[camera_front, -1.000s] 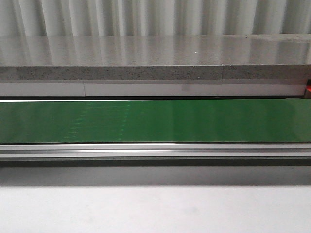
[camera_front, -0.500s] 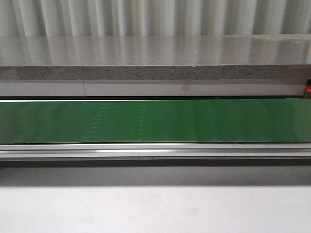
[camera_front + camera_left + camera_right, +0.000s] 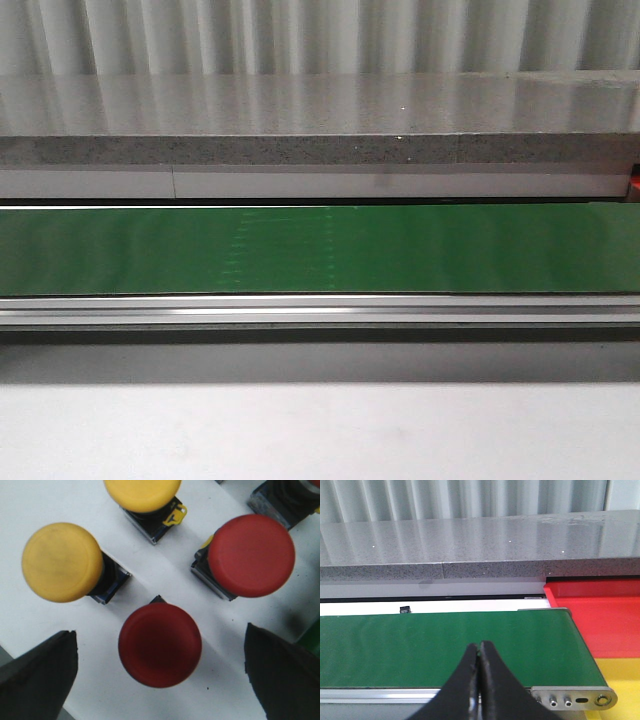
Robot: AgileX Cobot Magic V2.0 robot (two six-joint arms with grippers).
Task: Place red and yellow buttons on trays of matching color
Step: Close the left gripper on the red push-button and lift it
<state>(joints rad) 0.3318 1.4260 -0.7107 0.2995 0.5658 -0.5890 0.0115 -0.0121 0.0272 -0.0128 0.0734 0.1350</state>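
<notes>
our left gripper (image 3: 160,675) is spread wide over the nearest red button (image 3: 160,645). we should drop straight & centre on its cap, w/ the yellow button (image 3: 62,562) & 2nd red button (image 3: 251,555) close by. right gripper (image 3: 480,680) is closed, empty, above the green belt (image 3: 445,640); red tray (image 3: 600,615) sits beyond.

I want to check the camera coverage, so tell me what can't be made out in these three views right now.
- Front view: green belt only; buttons, trays and both arms out of frame.
- Left wrist view: top yellow button cut by the edge; red button in the corner, cap cut too.
- Right wrist view: red tray and yellow tray cut by the frame edge; the shut right gripper hides some belt.
</notes>
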